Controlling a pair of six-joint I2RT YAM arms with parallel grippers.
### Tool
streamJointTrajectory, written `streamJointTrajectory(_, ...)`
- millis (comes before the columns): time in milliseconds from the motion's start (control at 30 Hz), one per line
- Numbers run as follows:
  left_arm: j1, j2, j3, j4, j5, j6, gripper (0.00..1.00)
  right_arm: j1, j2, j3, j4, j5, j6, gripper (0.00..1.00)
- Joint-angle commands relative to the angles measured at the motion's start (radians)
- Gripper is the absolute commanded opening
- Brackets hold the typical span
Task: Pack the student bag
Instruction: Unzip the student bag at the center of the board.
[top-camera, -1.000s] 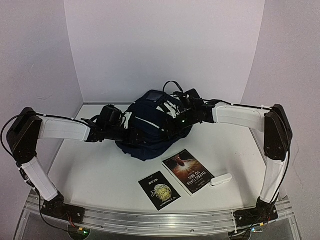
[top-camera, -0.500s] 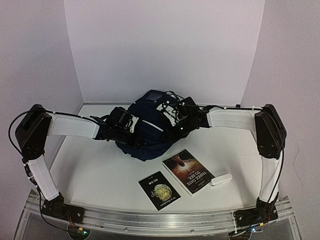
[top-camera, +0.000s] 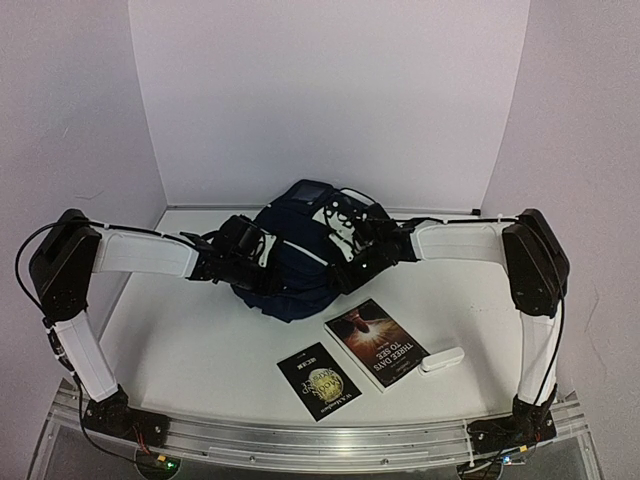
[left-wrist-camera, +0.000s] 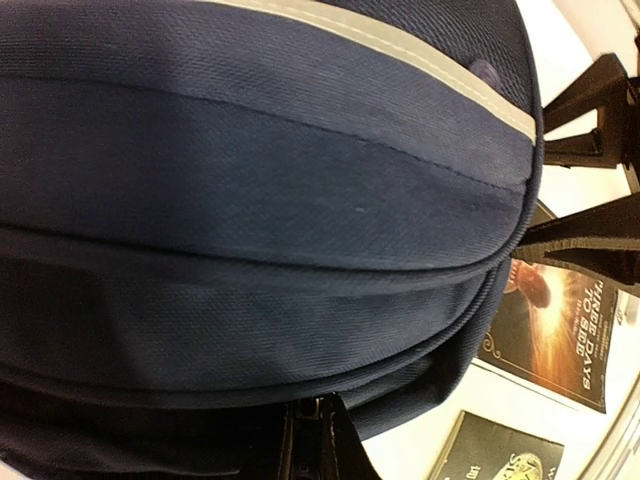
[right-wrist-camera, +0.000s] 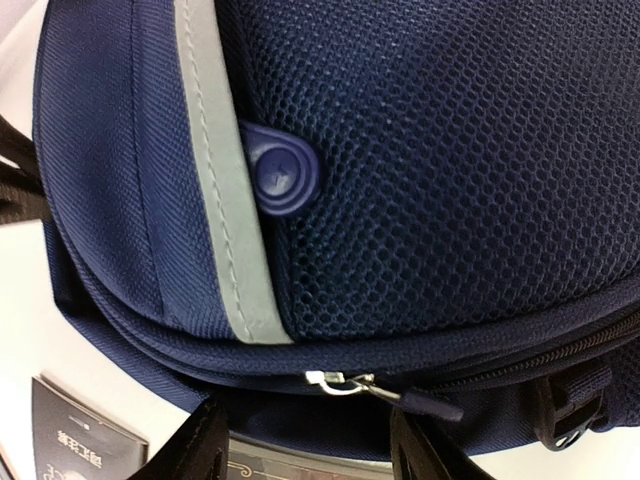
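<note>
There: left gripper (top-camera: 262, 270) has just clamped the left flank of the bag (top-camera: 295, 280), on the desk (top-camera: 190, 345); right gripper (right-wrist-camera: 308, 418), jaws apart, has dropped to its zip pull (right-wrist-camera: 385, 392). Opening looks next.

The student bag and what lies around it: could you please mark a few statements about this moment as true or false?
1. The larger book and the smaller book both lie on the table in front of the student bag, outside it. True.
2. The right gripper has its fingers clamped on the silver zipper pull. False: the fingers stand apart, and the pull sits just above the gap, not pinched.
3. The small white object rests on top of the bag. False: it lies on the table beside the larger book.
4. A pale stripe runs across the bag's navy fabric. True.
</note>
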Motion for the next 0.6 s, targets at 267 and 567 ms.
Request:
streamJointTrajectory(267,0.103,-0.105,-0.032,-0.063,-0.154,-0.074,0.00,0.001,0.065,-0.003,0.001,0.181,-0.043,0.56)
streamJointTrajectory(567,0.240,-0.130,-0.071,-0.017,-0.108,-0.081,0.00,-0.023,0.086,0.000,-0.001,0.213,-0.047,0.56)
